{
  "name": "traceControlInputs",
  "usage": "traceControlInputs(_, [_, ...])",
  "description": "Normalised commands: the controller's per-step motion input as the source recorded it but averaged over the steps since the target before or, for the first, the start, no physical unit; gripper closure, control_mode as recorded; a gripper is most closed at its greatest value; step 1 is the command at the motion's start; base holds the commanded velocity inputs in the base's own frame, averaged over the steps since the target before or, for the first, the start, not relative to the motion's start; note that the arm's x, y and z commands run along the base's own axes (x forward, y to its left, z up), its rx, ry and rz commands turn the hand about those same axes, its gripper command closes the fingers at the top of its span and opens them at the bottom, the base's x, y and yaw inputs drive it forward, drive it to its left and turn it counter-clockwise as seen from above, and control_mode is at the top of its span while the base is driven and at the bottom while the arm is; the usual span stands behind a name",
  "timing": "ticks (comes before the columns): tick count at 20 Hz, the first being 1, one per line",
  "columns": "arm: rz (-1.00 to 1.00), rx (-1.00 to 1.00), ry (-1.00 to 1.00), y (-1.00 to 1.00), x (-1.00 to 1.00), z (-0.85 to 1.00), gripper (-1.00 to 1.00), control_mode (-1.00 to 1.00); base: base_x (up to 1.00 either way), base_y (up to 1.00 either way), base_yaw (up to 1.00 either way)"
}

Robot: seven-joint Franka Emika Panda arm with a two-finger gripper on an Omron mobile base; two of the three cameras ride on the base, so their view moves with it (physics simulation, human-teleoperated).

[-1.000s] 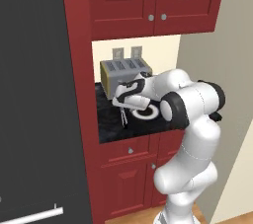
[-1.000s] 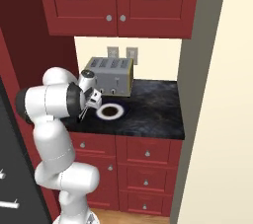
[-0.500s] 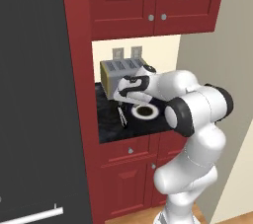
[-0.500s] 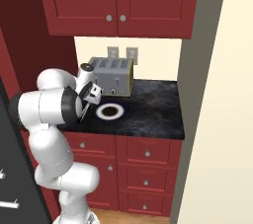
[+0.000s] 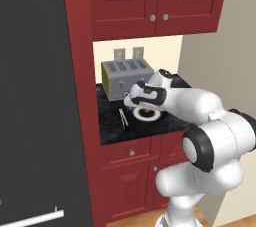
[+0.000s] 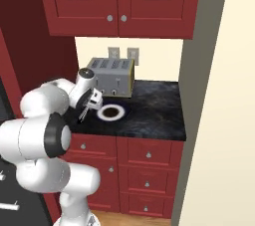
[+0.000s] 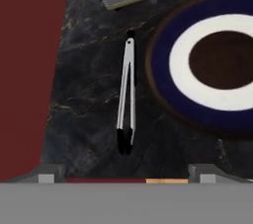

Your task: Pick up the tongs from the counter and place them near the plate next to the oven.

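The tongs (image 7: pixel 127 94) lie flat on a narrow black marbled counter top (image 7: pixel 89 99), their black joined end toward the toaster. They rest just left of the small white plate with a dark centre (image 7: pixel 217 60), apart from its rim. From the base, the tongs (image 5: pixel 122 119) and plate (image 5: pixel 146 114) sit in the niche under the red cabinets. My gripper (image 7: pixel 126 177) hovers above the tongs, open, with nothing between its fingertips (image 7: pixel 45 177). The gripper (image 5: pixel 132 102) hangs over the counter's left part, and the gripper (image 6: pixel 92 101) is beside the plate (image 6: pixel 110 113). The large sink counter is out of view.
A steel toaster (image 5: pixel 125 78) stands at the back of the niche, close behind the tongs. A red cabinet side wall (image 7: pixel 27 70) bounds the counter on the left, with the tall black oven front (image 5: pixel 35 101) beyond it. A beige wall (image 6: pixel 214 95) closes the right.
The tongs, hanging from the shut gripper a second ago, now lie on the counter left of the plate. The gripper has opened and lifted off them.
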Motion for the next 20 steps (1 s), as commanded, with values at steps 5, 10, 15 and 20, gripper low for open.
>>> traceControlInputs(5, [0.01, -0.03, -0.22, -0.21, -0.92, 0.0, -1.0, -1.0, 0.0, 0.0, 0.0])
traceControlInputs(10, [0.0, -0.08, -0.22, -0.12, -0.94, 0.0, -1.0, -1.0, 0.0, 0.0, 0.0])
traceControlInputs(15, [0.0, -0.08, -0.05, -0.14, -0.92, 0.01, -1.0, -1.0, 0.0, 0.0, 0.0])
traceControlInputs(20, [0.0, -0.04, 0.0, -0.19, -0.81, 0.18, -1.0, -1.0, 0.0, 0.0, 0.0])
